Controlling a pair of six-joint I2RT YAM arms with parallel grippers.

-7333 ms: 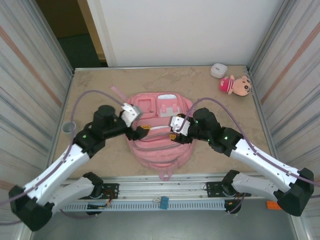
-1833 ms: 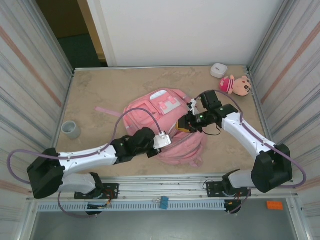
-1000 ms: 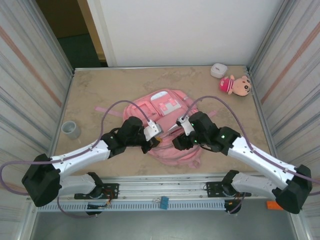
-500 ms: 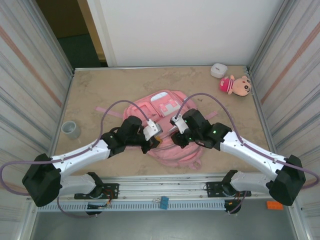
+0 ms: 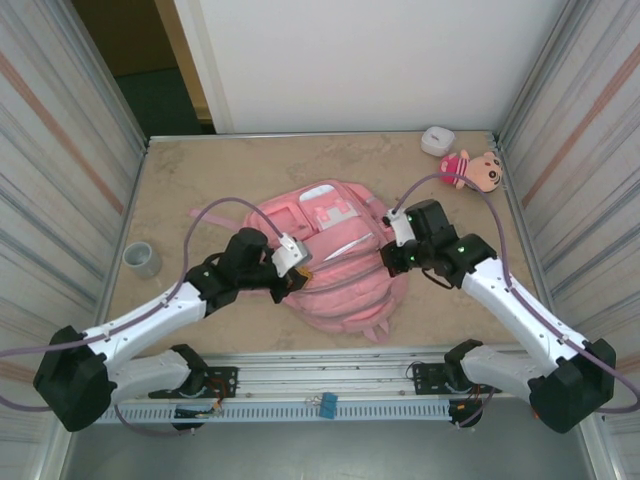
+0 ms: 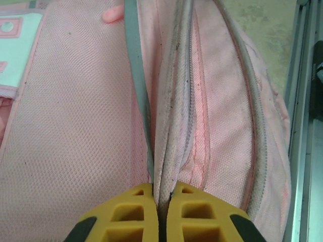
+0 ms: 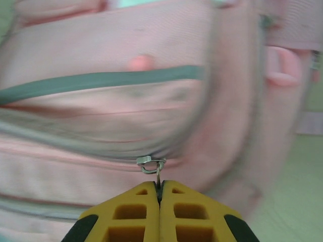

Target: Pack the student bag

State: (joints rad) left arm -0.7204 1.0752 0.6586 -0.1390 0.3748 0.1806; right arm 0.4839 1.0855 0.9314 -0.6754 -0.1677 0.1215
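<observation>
The pink student bag (image 5: 335,285) lies flat in the middle of the table, white trim patches (image 5: 325,205) at its far end. My left gripper (image 5: 297,272) is at the bag's left side, shut on a fold of its zipper edge (image 6: 169,166). My right gripper (image 5: 388,255) is at the bag's right side, shut on a small metal zipper pull (image 7: 157,174), whose slider (image 7: 147,162) sits on a zip line of the bag (image 7: 101,111). The right wrist view is blurred.
A plush doll with pink striped clothes and a small white case (image 5: 437,139) lie at the far right corner. A grey cup (image 5: 141,259) stands near the left wall. A pink strap (image 5: 205,213) trails left of the bag.
The right gripper has shut on the zipper pull and moved right along the bag. The left gripper has come down and shut on the zipper edge. The bag has spread out.
</observation>
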